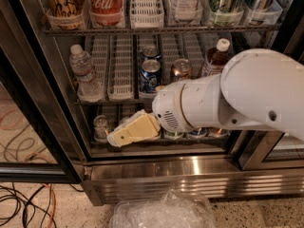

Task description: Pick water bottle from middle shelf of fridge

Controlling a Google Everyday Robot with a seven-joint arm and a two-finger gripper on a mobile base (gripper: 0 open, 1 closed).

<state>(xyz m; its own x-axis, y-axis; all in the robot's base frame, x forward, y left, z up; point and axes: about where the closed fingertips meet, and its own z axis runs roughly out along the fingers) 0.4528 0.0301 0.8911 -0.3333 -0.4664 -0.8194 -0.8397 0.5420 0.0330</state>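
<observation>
The water bottle [84,73] is clear and ribbed with a white cap. It stands upright at the left end of the middle shelf [122,98] of the fridge [190,175]. My gripper [117,137], cream-coloured on a big white arm [237,96], points left in front of the bottom shelf. It is below and to the right of the water bottle and does not touch it. The arm hides the right part of the middle and bottom shelves.
On the middle shelf are a blue can [151,75], a copper can [180,69] and a brown-liquid bottle [216,56]. A Coca-Cola can [105,4] stands on the rack above. Small cans [101,127] are below. A plastic bag [161,212] and cables [23,203] lie on the floor.
</observation>
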